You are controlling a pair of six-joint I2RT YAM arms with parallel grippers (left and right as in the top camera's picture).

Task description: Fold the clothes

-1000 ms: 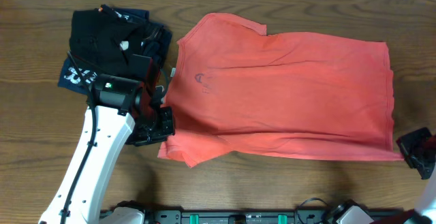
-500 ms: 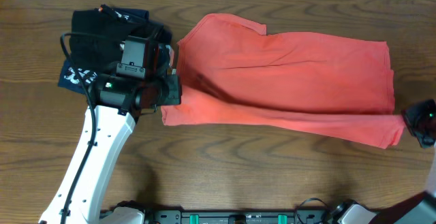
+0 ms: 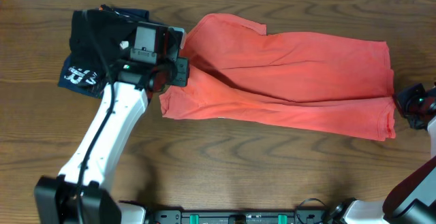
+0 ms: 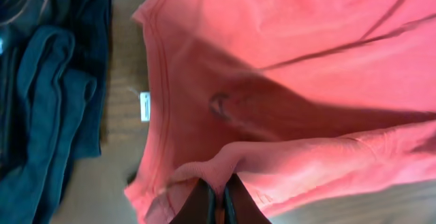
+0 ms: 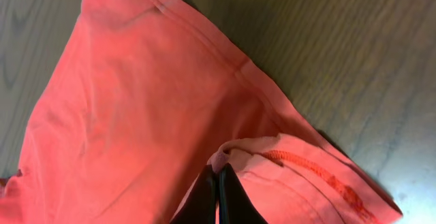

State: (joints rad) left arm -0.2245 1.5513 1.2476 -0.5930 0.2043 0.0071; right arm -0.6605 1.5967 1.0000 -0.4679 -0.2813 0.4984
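A folded black garment (image 3: 95, 33) overlaps a folded navy garment (image 3: 76, 76) with white lettering, far left on a brown wooden table (image 3: 238, 169).

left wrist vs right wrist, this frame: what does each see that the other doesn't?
Left wrist only: the neck end of the T-shirt, with its white neck tag and small chest logo, plus the folded dark garments beside it.
Right wrist only: a corner of the shirt with its stitched hem.
Both: coral fabric on the wooden table, and that arm's own fingers shut on a pinched fold, the left gripper and the right gripper.
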